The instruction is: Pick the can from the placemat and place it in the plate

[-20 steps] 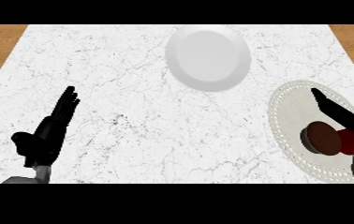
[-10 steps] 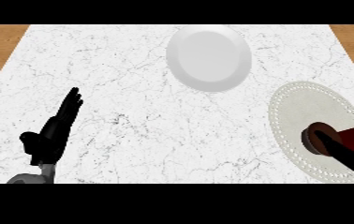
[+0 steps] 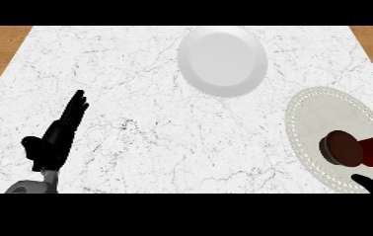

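Note:
The can (image 3: 344, 147), with a dark brown round end and a red side, rests on the pale round placemat (image 3: 310, 114) at the right edge. The white plate (image 3: 221, 60) lies at the back of the marble counter, left of the placemat and apart from it. Of my right hand (image 3: 363, 180) only a small black tip shows at the lower right corner, just below the can and not touching it. At the lower left my left hand (image 3: 55, 141) rests open, fingers pointing up, far from the can and the plate.
The white marble counter (image 3: 146, 106) spans the view. Brown wood shows at its far left corner (image 3: 11, 40) and far right corner (image 3: 362, 31). The placemat runs out of view on the right.
My right hand, which was over the can a second ago, has drawn back down and right until almost out of view. The can stays on the placemat. The left hand barely moved.

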Robot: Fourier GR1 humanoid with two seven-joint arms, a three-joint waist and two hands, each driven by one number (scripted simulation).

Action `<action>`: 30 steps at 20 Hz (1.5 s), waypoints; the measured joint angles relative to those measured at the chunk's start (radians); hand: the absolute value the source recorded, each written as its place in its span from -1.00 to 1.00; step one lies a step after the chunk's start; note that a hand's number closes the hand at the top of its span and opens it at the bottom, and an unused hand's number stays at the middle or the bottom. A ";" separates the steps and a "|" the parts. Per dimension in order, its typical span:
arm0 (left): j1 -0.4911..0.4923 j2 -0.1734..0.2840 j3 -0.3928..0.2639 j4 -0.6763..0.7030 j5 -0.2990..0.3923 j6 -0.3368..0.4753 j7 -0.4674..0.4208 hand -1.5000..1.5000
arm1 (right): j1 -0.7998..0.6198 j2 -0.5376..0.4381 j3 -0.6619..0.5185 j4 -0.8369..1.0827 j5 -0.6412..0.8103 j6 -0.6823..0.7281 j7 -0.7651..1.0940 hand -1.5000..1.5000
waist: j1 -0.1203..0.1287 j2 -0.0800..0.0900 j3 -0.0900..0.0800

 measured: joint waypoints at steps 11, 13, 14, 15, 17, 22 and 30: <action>-0.010 -0.037 0.030 0.016 -0.039 -0.021 -0.001 0.00 | -0.070 -0.021 -0.035 -0.061 0.010 0.278 0.307 -1.00 | 0.004 -0.001 0.002; -0.016 -0.039 0.038 0.016 -0.040 -0.026 0.009 0.00 | -0.083 -0.027 -0.038 -0.014 0.015 0.314 0.308 -1.00 | 0.005 0.000 0.003; -0.012 -0.043 0.040 0.010 -0.043 -0.025 0.012 0.00 | -0.070 -0.022 -0.036 -0.010 0.021 0.328 0.305 -1.00 | 0.004 -0.001 0.003; -0.021 -0.047 0.041 0.007 -0.048 -0.025 0.025 0.00 | -0.085 -0.018 -0.036 0.002 0.024 0.348 0.318 -1.00 | 0.004 -0.001 0.003; -0.020 -0.052 0.055 0.011 -0.055 -0.037 0.023 0.00 | -0.109 -0.003 -0.050 0.028 0.027 0.383 0.313 -1.00 | 0.004 -0.001 0.003; 0.008 -0.072 0.072 -0.023 -0.081 -0.055 0.032 0.00 | -0.180 0.045 -0.069 0.112 0.059 0.442 0.293 -1.00 | 0.006 -0.001 0.004; -0.003 -0.098 0.102 -0.014 -0.115 -0.079 0.033 0.00 | -0.274 0.088 -0.100 0.318 0.139 0.464 0.211 -1.00 | 0.007 -0.001 0.003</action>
